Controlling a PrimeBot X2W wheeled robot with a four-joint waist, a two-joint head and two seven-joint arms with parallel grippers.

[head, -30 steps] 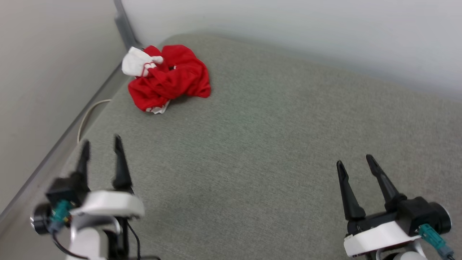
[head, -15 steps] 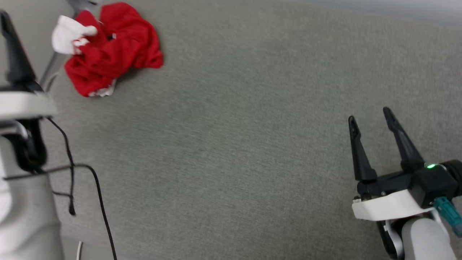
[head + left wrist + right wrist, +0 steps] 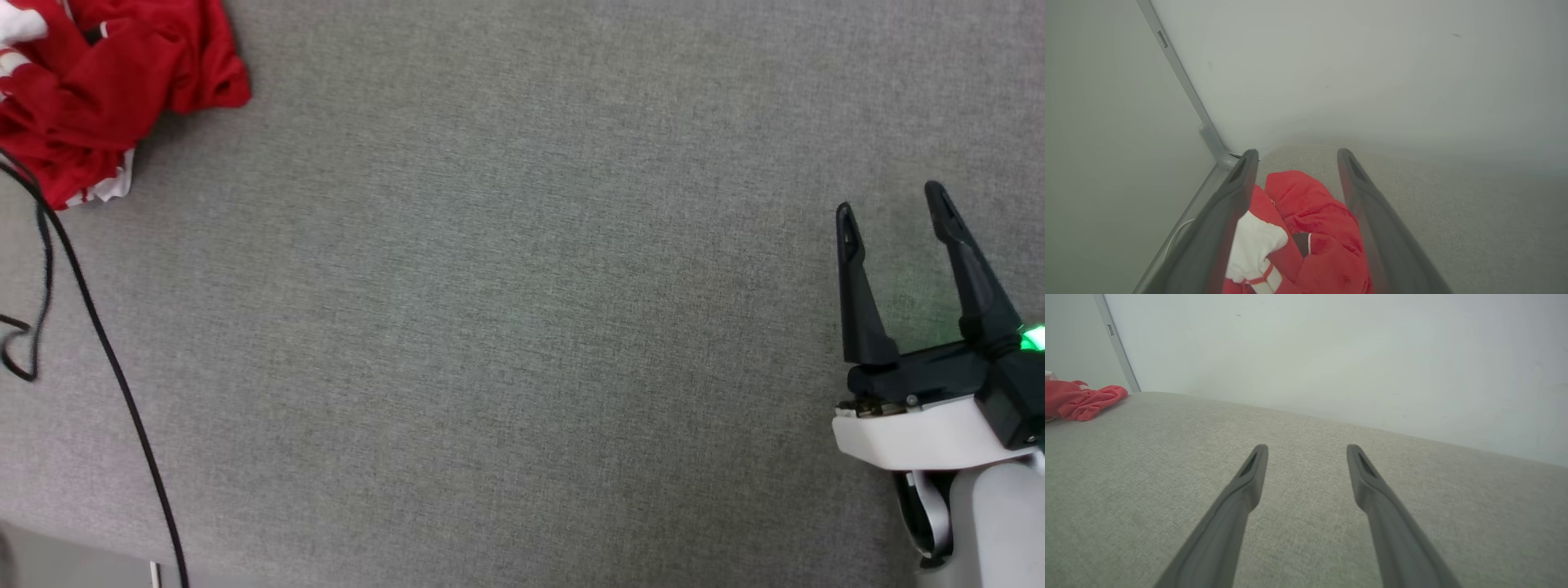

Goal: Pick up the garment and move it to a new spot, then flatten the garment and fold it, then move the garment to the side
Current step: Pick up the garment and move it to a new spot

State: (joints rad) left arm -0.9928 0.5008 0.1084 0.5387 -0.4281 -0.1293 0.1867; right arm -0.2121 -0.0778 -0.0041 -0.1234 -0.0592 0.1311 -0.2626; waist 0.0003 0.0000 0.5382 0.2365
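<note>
**Garment**: red T-shirt with a white sleeve and red-and-white striped trim. Crumpled in a heap at the far left corner of the bench, close to where the two walls meet. Not lifted.

**Left gripper**: fingers spread wide and aimed at the corner. In the left wrist view the heap lies between them, the white sleeve next to the left finger. Whether either finger touches the cloth cannot be told.

**Right gripper**: low over the right side of the bench, well apart from the garment. Fingers spread, pointing away from the robot, with nothing between them. A green light glows on its body.

**Bench**: covered in grey woven fabric.

**Black cable**: in the head view, runs down the left side, crossing just before the near edge of the garment.

**Walls**: pale and plain. A grey metal strip runs down the corner.

**White cord**: lies in the gap beside the left edge of the bench.
</note>
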